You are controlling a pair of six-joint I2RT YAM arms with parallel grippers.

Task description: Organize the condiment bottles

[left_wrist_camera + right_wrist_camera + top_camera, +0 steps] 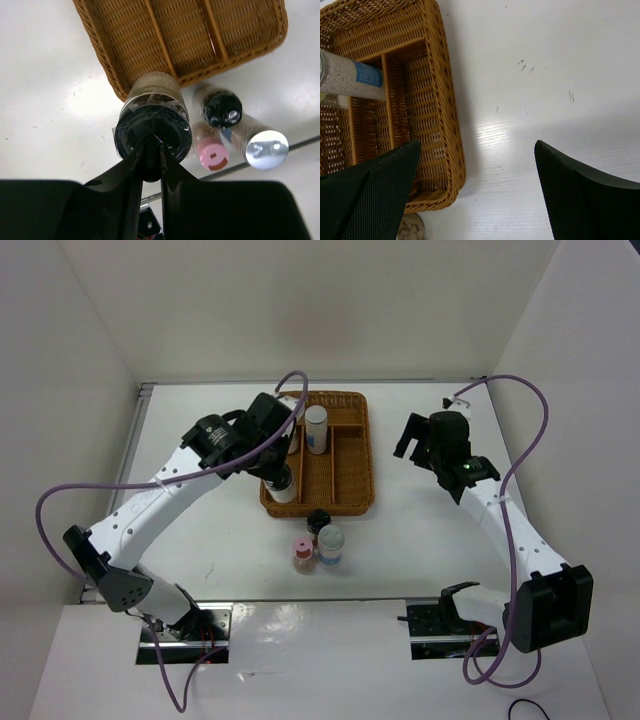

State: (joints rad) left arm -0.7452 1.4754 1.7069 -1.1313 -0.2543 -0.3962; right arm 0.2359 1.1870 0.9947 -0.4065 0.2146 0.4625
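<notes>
1. At the near-left corner of the wicker basket (350, 455), the left hand (152, 150) pinches a black-capped bottle (152, 127) by its cap, with one finger on each side.
2. This bottle is upright and its lower part overlaps the basket rim in the left wrist view. I cannot tell if it already stands inside or is only above the corner.
3. A white-capped bottle (316, 428) with a blue label stands upright in the far part of the basket.
4. Three more bottles stand close together on the bench (200, 540), just in front of the basket. They are a second black-capped bottle (318, 521), a pink-capped bottle (304, 554) and a grey-capped bottle (330, 543).
5. The right hand (415, 445) is to the right of the basket, apart from it. Its fingers are spread wide and nothing is between them.
</notes>
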